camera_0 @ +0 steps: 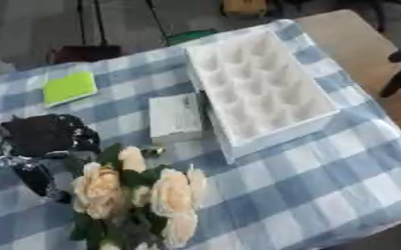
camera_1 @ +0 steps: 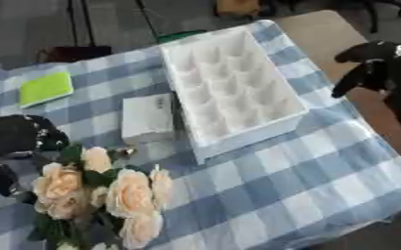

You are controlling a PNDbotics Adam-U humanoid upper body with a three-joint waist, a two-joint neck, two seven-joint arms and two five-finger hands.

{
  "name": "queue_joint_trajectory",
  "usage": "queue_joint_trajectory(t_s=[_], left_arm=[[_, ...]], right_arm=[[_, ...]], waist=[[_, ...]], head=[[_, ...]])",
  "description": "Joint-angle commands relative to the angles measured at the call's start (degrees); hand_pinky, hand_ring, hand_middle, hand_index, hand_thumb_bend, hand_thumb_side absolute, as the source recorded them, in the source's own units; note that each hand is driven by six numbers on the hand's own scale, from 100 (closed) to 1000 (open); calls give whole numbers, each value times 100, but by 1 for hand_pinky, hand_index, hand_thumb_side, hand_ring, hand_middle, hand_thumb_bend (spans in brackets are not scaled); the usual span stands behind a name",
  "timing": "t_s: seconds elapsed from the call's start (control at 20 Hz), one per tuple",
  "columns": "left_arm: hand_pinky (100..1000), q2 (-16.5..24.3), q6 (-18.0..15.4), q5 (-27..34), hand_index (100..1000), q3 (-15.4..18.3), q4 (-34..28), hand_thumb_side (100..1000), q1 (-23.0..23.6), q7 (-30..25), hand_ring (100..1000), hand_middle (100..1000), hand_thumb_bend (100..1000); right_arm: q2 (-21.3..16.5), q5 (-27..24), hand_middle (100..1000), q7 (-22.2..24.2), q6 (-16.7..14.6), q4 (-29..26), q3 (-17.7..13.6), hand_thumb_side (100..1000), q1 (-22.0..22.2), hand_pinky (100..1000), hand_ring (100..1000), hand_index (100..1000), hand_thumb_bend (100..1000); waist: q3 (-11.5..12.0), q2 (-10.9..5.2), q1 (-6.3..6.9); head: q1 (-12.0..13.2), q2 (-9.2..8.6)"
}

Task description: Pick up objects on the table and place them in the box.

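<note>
In the left eye view the left hand [camera_0: 46,139] is open and empty next to the cream rose bunch [camera_0: 139,193] at the table's [camera_0: 323,185] near-left corner, beside a small unreadable white box [camera_0: 175,117], the white tray [camera_0: 259,85] and a green pad [camera_0: 69,88], while the right eye view shows the right hand [camera_1: 370,66], fingers bent and empty, off the far-right edge.

floor [camera_0: 32,24]: dark grey, beyond the table's far edge.
table [camera_1: 323,29]: bare tan top showing at right, past the cloth.
cloth [camera_0: 323,185]: blue-and-white check, covering most of the table.
light: soft, even.
</note>
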Motion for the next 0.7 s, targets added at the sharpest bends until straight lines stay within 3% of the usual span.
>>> queue_joint_trajectory(t_s=[0.05,0.1,0.25,0.55,0.7], left_arm=[[685,31,137,-80,677,52,109,299,-131,426,558,576,504],[666,-1,215,-64,648,74,171,271,-147,601,530,538,398],[638,-38,350,-20,601,76,320,254,-174,966,494,492,214],[616,-45,363,290,549,109,446,242,-164,970,456,454,169],[599,70,239,617,533,185,261,255,-95,353,438,437,115]], right_arm=[[-61,-5,740,24,-10,-92,-17,758,-74,578,583,777,100],[-58,-4,740,24,-9,-92,-16,759,-76,578,583,777,100],[-54,-2,740,27,-5,-91,-14,762,-82,577,582,777,100],[-55,-3,741,17,-1,-90,-15,764,-89,578,582,777,100],[-63,-1,741,5,-8,-88,-23,764,-81,578,582,777,100]], waist=[[-13,-58,-30],[-18,-54,-29],[-26,-48,-23],[-42,-50,-15],[-52,-58,-16]], head=[[12,-38],[11,-41],[8,-42],[5,-39],[-13,-37]])
